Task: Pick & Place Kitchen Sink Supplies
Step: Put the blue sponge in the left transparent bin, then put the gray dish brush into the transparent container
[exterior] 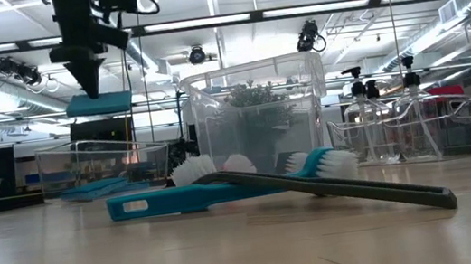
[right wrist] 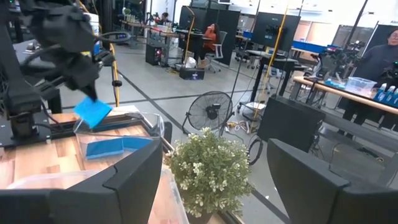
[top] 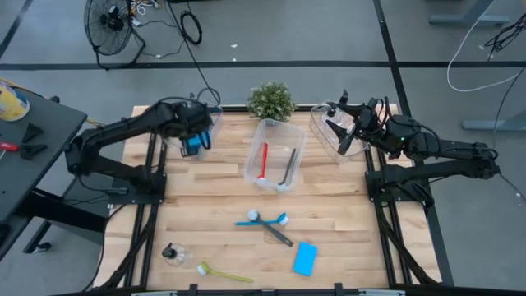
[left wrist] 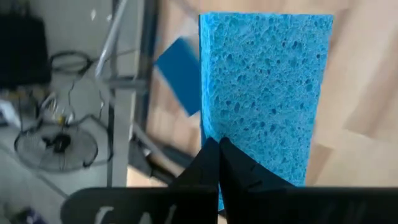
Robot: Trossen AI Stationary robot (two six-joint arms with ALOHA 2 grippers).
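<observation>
My left gripper [top: 194, 145] is shut on a flat blue sponge [left wrist: 264, 93], raised above the clear left bin [exterior: 103, 163] at the table's far left. More blue sponges [right wrist: 117, 147] lie in that bin. At the far right, over the clear right bin [top: 327, 127], my right gripper [right wrist: 214, 186] hangs open and level with nothing in it. On the near half of the table lie a blue brush [exterior: 180, 198] with a dark brush [exterior: 362, 190] across it. A second blue sponge [top: 305, 257], a pump bottle [top: 174, 255] and a yellow-green brush [top: 222, 273] lie there too. My left gripper pinches the sponge between its two fingers [left wrist: 214, 165] at one short end [left wrist: 214, 134]. The fingers slant down from above. The sponge hangs below the fingertips [exterior: 99, 102], lifted clear of bin and table, with its broad porous face toward the wrist camera.
A clear middle bin [top: 283, 131] holds a red brush [top: 264, 160] and a dark brush [top: 289, 167]. A small potted plant [top: 271, 100] stands at the far edge behind it. Pump bottles [exterior: 371, 123] stand in the right bin. Bare wood lies between the bins and the near objects.
</observation>
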